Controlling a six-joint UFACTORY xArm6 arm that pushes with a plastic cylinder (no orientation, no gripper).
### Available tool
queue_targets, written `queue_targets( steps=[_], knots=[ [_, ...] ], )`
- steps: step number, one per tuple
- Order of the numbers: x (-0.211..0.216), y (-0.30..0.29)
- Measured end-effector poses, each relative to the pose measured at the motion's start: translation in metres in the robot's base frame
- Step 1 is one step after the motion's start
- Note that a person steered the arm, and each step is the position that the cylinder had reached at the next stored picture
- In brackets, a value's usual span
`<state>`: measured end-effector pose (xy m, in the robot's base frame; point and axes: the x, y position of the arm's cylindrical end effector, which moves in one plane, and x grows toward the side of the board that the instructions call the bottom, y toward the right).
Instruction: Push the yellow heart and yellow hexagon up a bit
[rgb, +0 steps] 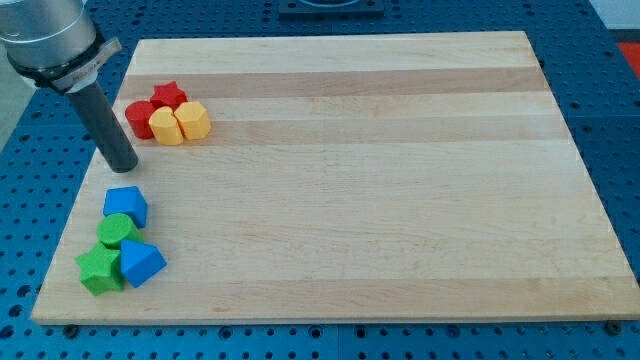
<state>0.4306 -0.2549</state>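
Observation:
The yellow heart (166, 127) and the yellow hexagon (192, 120) sit side by side, touching, near the board's upper left. A red round block (139, 117) touches the heart on its left, and a red star (168, 96) sits just above the pair. My tip (123, 166) rests on the board below and to the left of the yellow heart, a short gap from it, touching no block.
A cluster lies at the lower left: a blue cube (126, 205), a green round block (118, 231), a green star (100, 270) and a blue block (141, 263). The wooden board (400, 180) lies on a blue perforated table; its left edge is close to my tip.

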Motion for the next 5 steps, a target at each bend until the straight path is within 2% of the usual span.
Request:
queue_targets(
  steps=[1,2,3,5],
  knots=[
    [-0.028,0.017],
    [-0.03,0.026],
    [-0.045,0.065],
    [-0.106,0.155]
  ],
)
